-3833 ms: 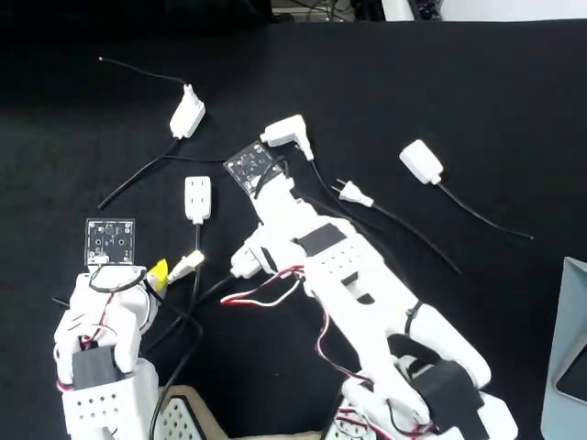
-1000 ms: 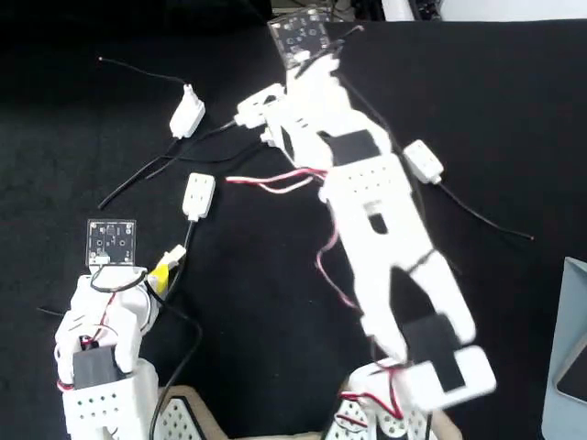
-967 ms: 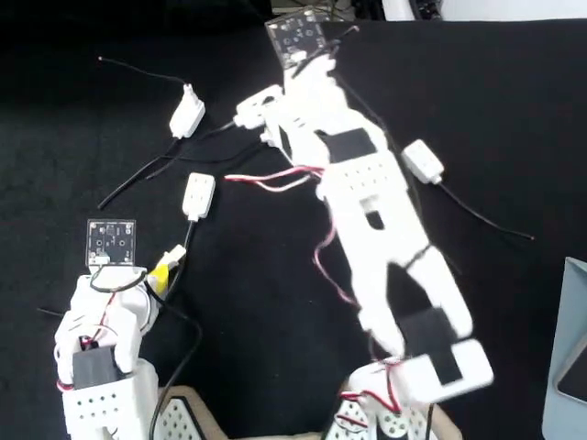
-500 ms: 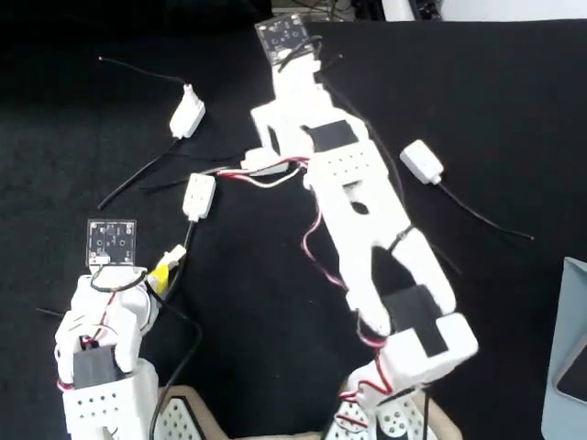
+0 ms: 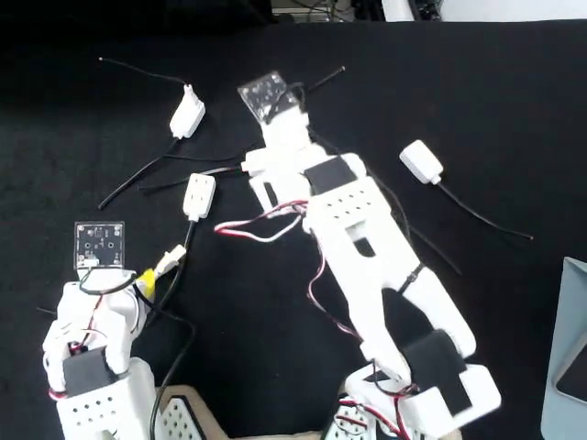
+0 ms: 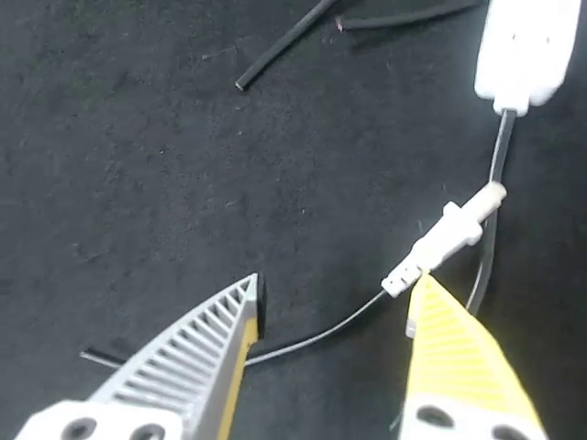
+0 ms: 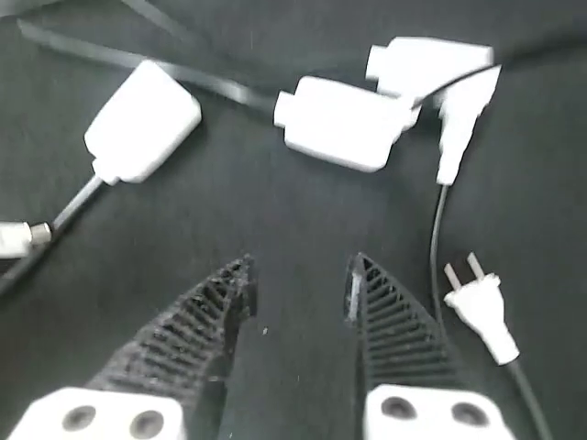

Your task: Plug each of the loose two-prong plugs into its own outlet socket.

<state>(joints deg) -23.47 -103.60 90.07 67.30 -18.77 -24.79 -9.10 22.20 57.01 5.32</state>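
Note:
My left gripper [image 6: 335,284] stands open low over the black table, its yellow finger [image 6: 440,339] just short of a small white inline connector [image 6: 445,240]. The connector's cable runs left beneath the grey finger; the white outlet socket [image 6: 521,46] has its own cable. My right gripper [image 7: 303,270] is open with nothing between its black fingers. Beyond it lie a white socket [image 7: 142,119], a second white socket block [image 7: 344,124] and an angled plug [image 7: 426,64] close beside that block. A loose two-prong plug [image 7: 481,307] lies beside the right finger.
Another white socket [image 5: 187,115] lies at the far left and a white block [image 5: 421,162] on a cable at the right. Black cables [image 5: 138,174] cross the table's left half. The right arm [image 5: 358,229] stretches across the middle. A grey box [image 5: 569,348] stands at the right edge.
The right arm has pulled back from the table's far edge and swung left and risen. The left arm has shifted slightly left.

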